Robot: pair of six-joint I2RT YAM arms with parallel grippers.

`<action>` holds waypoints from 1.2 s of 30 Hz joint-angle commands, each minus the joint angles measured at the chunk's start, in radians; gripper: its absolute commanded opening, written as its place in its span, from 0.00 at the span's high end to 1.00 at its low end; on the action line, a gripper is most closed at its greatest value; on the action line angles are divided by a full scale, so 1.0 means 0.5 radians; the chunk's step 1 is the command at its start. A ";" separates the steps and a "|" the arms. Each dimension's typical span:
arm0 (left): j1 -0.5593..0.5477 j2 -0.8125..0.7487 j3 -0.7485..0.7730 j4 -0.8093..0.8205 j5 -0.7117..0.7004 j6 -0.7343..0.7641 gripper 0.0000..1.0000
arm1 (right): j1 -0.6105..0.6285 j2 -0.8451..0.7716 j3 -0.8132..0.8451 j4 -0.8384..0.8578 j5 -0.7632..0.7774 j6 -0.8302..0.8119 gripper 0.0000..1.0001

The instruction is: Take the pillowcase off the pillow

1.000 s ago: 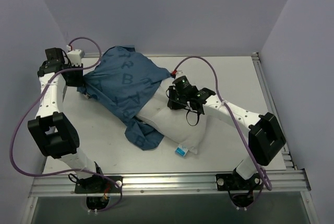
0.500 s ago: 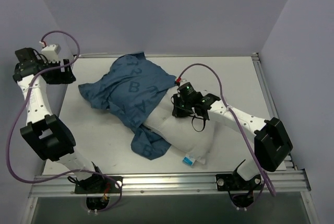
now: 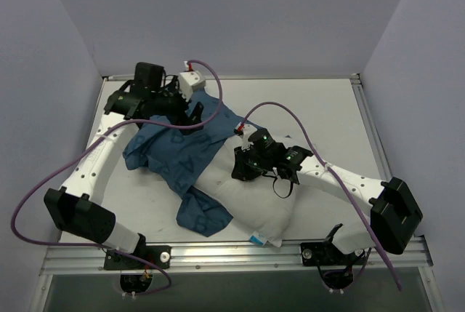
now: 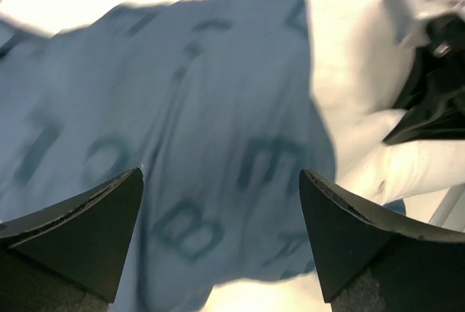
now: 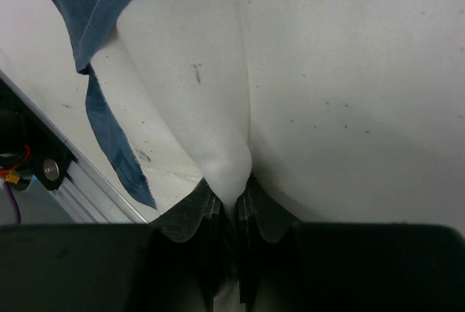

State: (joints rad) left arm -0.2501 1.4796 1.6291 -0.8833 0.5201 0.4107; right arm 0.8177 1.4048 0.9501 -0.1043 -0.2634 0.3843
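Blue, soft and rumpled, the pillowcase [image 3: 178, 163] lies across the pale tabletop [image 3: 334, 108] in the overhead view. It is printed with darker letters and covers the pillow's end toward 10 o'clock, with a loose flap trailing toward 6 o'clock. The pillow [image 3: 251, 199] is plump, plain white and bare at its 5 o'clock end, where a small blue-and-white tag [image 3: 253, 239] shows at the corner. The left gripper [image 3: 195, 114] hangs over the pillowcase's far edge at 12 o'clock. The right gripper [image 3: 241, 169] presses into the white cloth just beside the blue hem.

From the left wrist, the dark wedge-shaped fingers [image 4: 80, 232] stand wide apart with nothing between them, and I cannot tell whether they touch the cloth. The lettered pillowcase [image 4: 182, 123] spreads beneath them, blurred, with the white pillow [image 4: 349, 94] at 2 o'clock.

From the right wrist, the right gripper [image 5: 231, 199] is closed narrow on a pinched ridge of the pillow [image 5: 349, 72], a smooth, faintly speckled weave. The stitched hem of the pillowcase [image 5: 94, 6] sits at 11 o'clock, and a metal rail [image 5: 80, 188] at 8 o'clock.
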 commanded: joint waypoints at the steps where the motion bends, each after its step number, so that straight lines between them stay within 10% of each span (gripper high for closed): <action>1: -0.278 0.118 0.046 0.103 -0.224 -0.094 0.03 | 0.012 -0.060 -0.136 -0.135 -0.258 0.007 1.00; 13: -0.758 0.544 0.052 0.325 -0.528 -0.134 0.34 | -0.012 -0.242 -0.443 0.291 -0.271 0.210 1.00; 19: -0.733 0.615 0.104 0.374 -0.755 -0.198 0.95 | -0.031 -0.260 -0.458 0.249 -0.277 0.198 1.00; 36: -0.028 1.360 1.156 0.131 -1.289 -0.266 0.98 | -0.077 -0.395 -0.615 -0.055 -0.228 0.379 1.00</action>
State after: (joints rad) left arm -0.4232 2.1063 2.1036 -0.8837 0.1055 0.2382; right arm 0.7731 1.2163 0.6811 0.1680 -0.3370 0.5533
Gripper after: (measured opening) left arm 0.036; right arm 0.096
